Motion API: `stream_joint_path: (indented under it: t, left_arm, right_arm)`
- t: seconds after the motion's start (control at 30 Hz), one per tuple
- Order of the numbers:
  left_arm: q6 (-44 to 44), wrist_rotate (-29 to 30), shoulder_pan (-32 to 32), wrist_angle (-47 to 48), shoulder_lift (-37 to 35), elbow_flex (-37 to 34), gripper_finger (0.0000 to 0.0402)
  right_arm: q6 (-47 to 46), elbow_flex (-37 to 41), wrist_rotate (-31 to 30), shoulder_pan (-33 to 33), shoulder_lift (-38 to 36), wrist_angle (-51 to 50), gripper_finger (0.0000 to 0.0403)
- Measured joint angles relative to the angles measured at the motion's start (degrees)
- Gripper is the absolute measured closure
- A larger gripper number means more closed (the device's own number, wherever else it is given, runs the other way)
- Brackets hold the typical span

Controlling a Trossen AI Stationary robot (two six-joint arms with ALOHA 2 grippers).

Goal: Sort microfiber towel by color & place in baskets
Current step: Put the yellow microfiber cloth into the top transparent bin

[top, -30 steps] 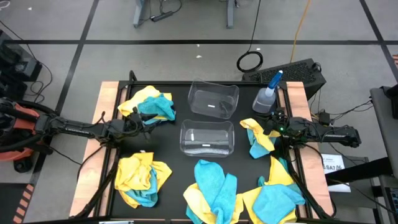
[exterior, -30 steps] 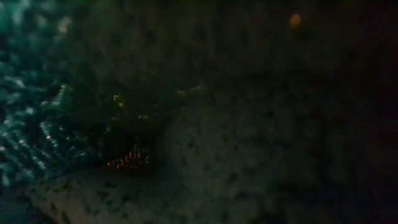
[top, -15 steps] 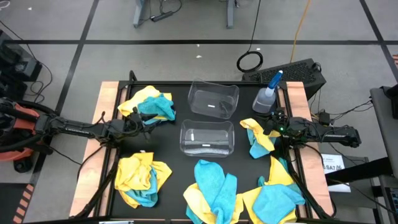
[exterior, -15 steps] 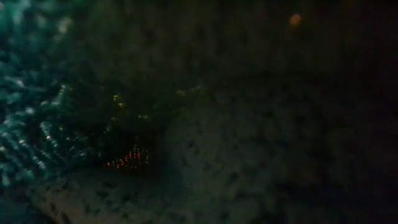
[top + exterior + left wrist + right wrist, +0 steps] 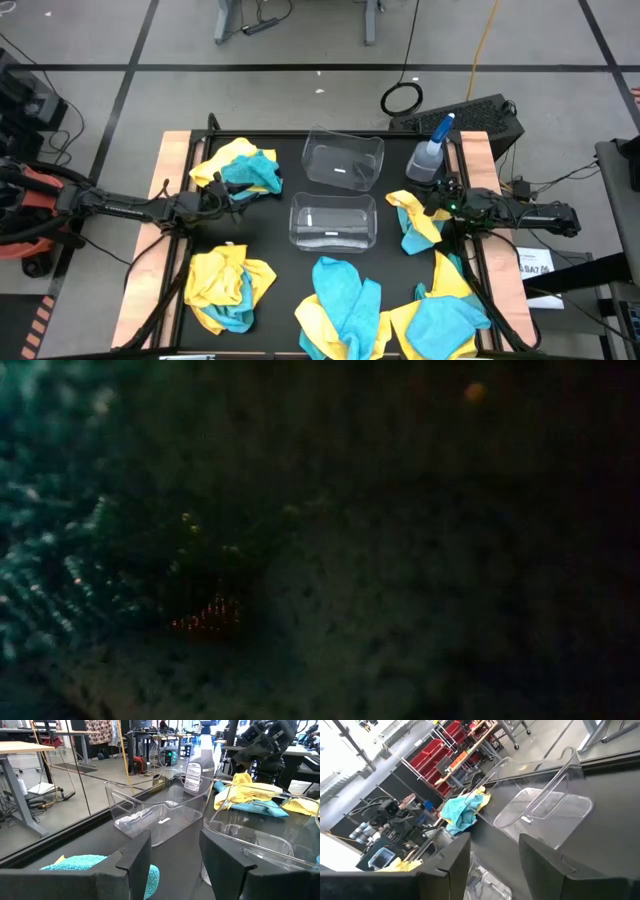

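Nothing has moved since the earlier frames: both arms hold low over the black counter (image 5: 270,262), jaws parted and holding nothing. Taking the nearer basket (image 5: 333,222) as landmark, mixed yellow-and-turquoise microfiber towel heaps (image 5: 345,305) lie nearest the front edge, with the left gripper (image 5: 235,195) to its left and the right gripper (image 5: 428,208) to its right over another towel pile (image 5: 412,222). Behind it stand the farther basket (image 5: 343,158), a towel heap (image 5: 240,167) and the spray bottle (image 5: 430,152).

Overhead; wrists level — low view smothered
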State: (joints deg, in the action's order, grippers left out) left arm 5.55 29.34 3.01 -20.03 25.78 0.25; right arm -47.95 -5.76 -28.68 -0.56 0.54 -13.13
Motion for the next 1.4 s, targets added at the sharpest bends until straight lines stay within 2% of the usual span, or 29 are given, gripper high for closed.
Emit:
stream_joint_path:
  t: [0.1,1.03,1.3,1.4]
  left_arm:
    - [0.0,0.01,0.01,0.0,0.02,0.0,0.0228]
    - [0.01,0.0,0.0,0.0,0.02,0.02,0.0228]
    - [-0.01,0.0,0.01,0.0,0.0,0.0,0.0228]
    - [0.01,0.01,0.0,0.0,0.02,0.02,0.0228]
  right_arm:
    - [1.9,0.0,-1.53,0.0,0.0,0.17,0.0243]
    - [2.26,0.02,-0.95,0.0,0.04,0.84,0.0243]
    - [21.48,-0.01,21.52,0.02,1.14,24.98,0.0243]
    - [26.65,-0.68,28.06,0.02,2.31,29.66,0.0243]
